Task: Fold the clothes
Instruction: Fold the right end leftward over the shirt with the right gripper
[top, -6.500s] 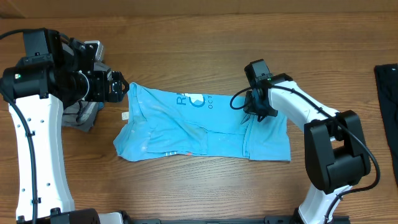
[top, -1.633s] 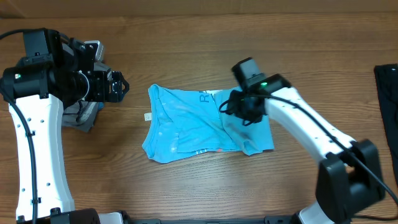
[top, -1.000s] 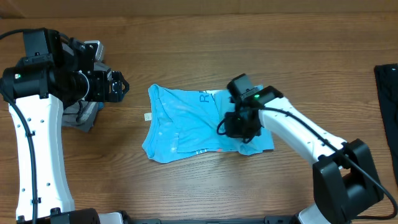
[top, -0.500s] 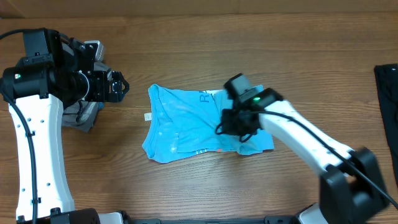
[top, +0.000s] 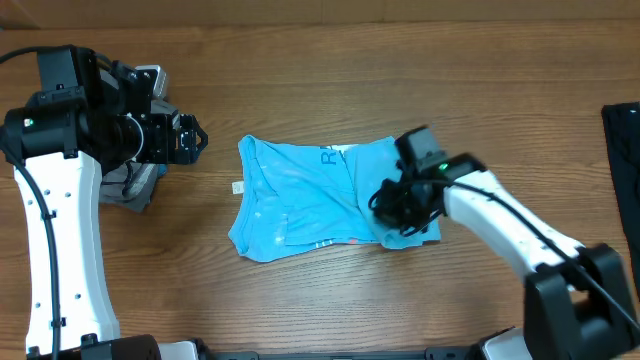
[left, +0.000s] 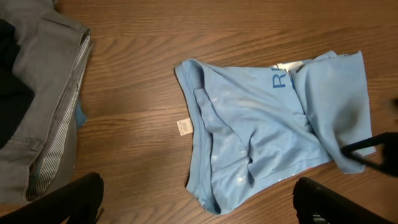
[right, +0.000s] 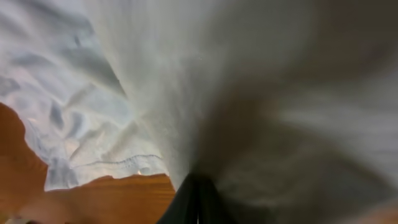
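The light sky-blue T-shirt (top: 300, 200) lies crumpled in the middle of the table, lettering near its far edge and a small white tag (top: 238, 187) at its left. My right gripper (top: 396, 207) is shut on the shirt's right part, low over its near right corner. In the right wrist view pale shirt fabric (right: 186, 81) fills the frame above the closed right gripper (right: 199, 198). My left gripper (top: 190, 140) hangs open to the left of the shirt, touching nothing. From the left wrist the T-shirt (left: 267, 124) and its tag (left: 183, 127) show between the spread fingers (left: 78, 199).
A pile of grey and black clothes (top: 135, 185) lies under the left arm at the table's left; the grey garment (left: 37, 106) shows in the left wrist view. A black garment (top: 622, 140) lies at the right edge.
The right gripper has slid left and toward the table's near edge over the shirt's right part. Compared with the oldest frame the shirt is narrower and bunched rightward. The left arm has not moved.
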